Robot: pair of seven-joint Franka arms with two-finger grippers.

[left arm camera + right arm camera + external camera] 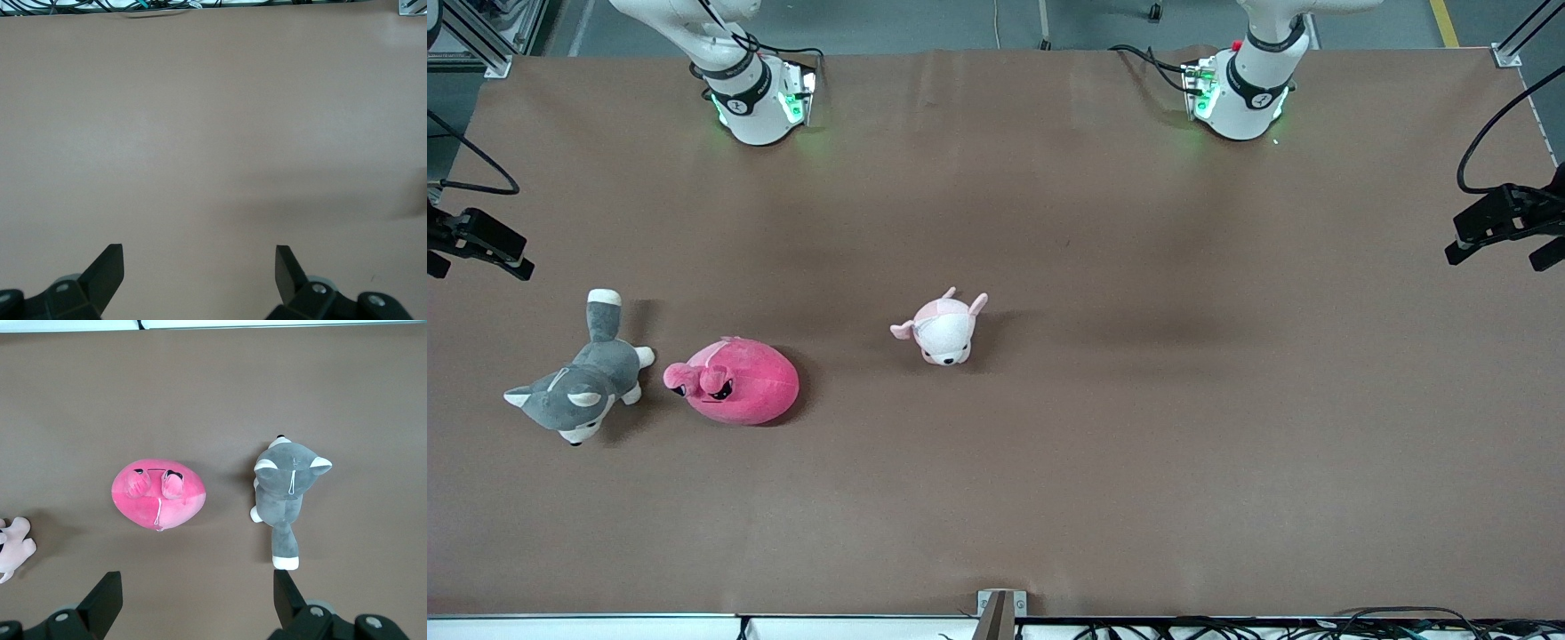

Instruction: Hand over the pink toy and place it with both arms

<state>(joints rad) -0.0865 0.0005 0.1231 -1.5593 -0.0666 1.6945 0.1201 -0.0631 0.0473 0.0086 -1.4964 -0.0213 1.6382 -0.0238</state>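
The pink toy (738,382) (159,495), a rounded hot-pink plush with a dark angry face, lies on the brown table (1138,400) toward the right arm's end. My right gripper (197,573) hangs open and empty high over the table. Its wrist view looks down on the pink toy, well clear of it. My left gripper (199,248) is also open and empty, over bare brown table (213,133). In the front view the two arm bases show; both hands are at its edges.
A grey-and-white plush dog (578,391) (288,490) lies beside the pink toy, closer to the table's end. A small pale pink-and-white plush (945,329) (12,550) sits nearer the table's middle. My black grippers hang at both ends.
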